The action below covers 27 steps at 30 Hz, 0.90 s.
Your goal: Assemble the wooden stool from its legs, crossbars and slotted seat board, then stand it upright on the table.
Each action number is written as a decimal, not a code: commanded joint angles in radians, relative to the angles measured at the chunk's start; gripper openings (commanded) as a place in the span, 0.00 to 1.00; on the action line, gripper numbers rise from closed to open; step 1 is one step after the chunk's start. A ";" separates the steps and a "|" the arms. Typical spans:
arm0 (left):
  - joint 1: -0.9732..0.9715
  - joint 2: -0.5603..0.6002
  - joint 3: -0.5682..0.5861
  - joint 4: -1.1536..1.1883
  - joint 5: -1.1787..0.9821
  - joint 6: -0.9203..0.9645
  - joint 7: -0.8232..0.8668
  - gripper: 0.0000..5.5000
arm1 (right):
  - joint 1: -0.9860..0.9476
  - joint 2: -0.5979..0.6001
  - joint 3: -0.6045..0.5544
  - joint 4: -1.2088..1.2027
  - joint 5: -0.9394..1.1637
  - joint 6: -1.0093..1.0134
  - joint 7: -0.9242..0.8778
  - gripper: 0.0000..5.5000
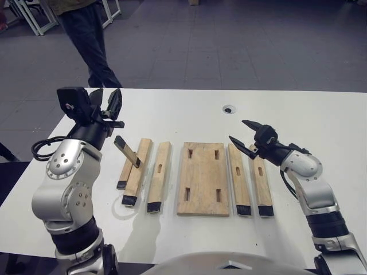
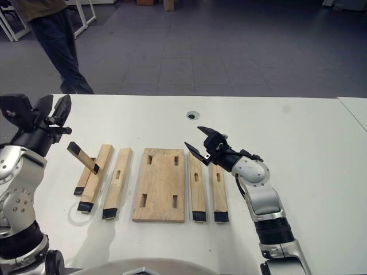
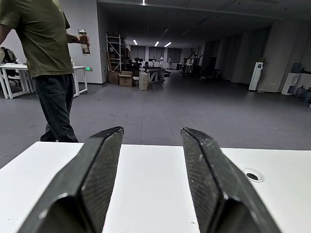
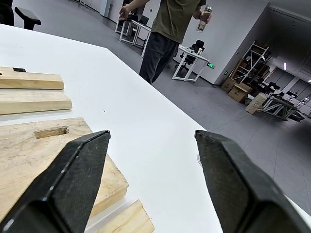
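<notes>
The slotted seat board (image 1: pixel 202 177) lies flat at the table's middle. Two slotted legs (image 1: pixel 159 176) with black ends lie to its left, and two more legs (image 1: pixel 239 179) lie to its right. A thin dark-tipped crossbar (image 1: pixel 127 151) rests slanted across the leftmost leg (image 1: pixel 137 171), with another thin piece (image 1: pixel 124 173) beside it. My left gripper (image 1: pixel 109 98) is raised above the table's left part, behind the crossbar, open and empty. Just over the far ends of the right-hand legs, my right gripper (image 1: pixel 237 130) hangs open with nothing in it.
The white table (image 1: pixel 309 120) has a small round cable hole (image 1: pixel 229 108) behind the board. Bare tabletop stretches to the far side and to the right. Open floor lies beyond the far edge.
</notes>
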 commanded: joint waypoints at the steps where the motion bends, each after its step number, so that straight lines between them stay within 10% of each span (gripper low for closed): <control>1: -0.014 0.038 -0.017 0.165 0.035 -0.039 -0.054 0.40 | -0.010 0.000 0.006 -0.004 -0.010 -0.006 -0.005 0.59; 15: -0.192 0.060 0.037 0.127 0.000 -0.089 -0.023 0.40 | 0.004 0.003 0.013 -0.013 -0.013 -0.005 -0.015 0.59; 27: 0.128 -0.048 -0.119 0.346 0.068 -0.145 -0.100 0.40 | 0.011 0.012 0.013 -0.018 -0.017 -0.005 -0.026 0.59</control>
